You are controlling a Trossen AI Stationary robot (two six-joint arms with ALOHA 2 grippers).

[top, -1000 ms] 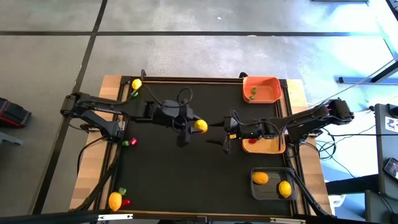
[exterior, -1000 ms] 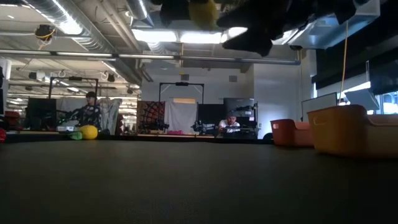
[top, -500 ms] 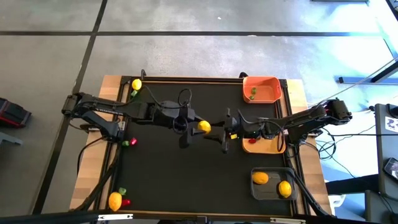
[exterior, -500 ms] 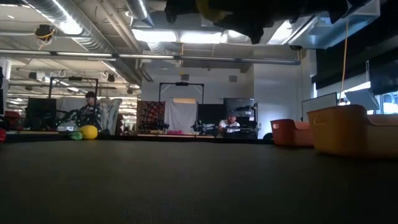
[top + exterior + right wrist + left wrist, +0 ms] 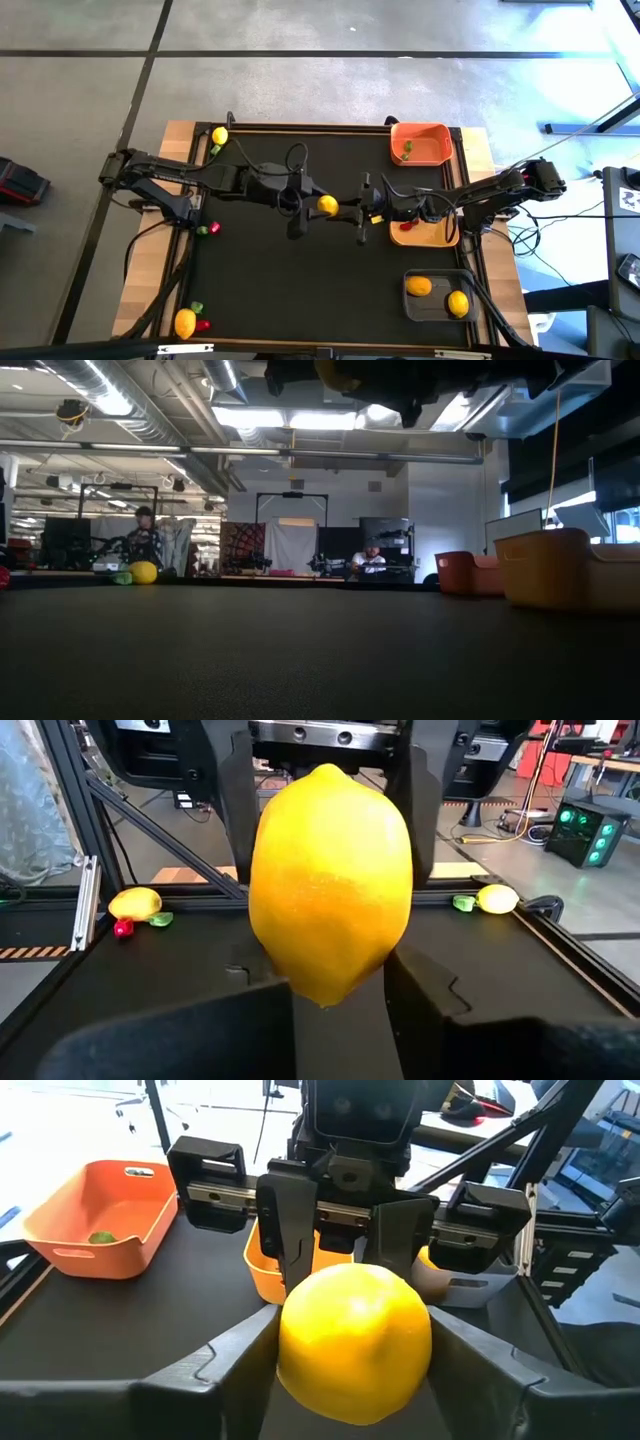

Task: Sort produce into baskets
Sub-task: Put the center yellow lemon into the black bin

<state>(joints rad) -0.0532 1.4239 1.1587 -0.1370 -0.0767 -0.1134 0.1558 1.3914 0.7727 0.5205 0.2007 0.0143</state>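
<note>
Held above the black tabletop's (image 5: 270,270) middle, the smooth oval yellow plastic lemon (image 5: 327,204) looks light, rigid and slippery; left end effector (image 5: 312,201) and right end effector (image 5: 345,210) both clasp it, best across its belly.

Two dark jointed arms w/ black looping cables.

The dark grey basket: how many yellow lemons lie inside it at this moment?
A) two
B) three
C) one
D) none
A: the high view shows two lemons in the dark grey basket, one lemon near its upper left corner and another lemon toward its right side.
</note>
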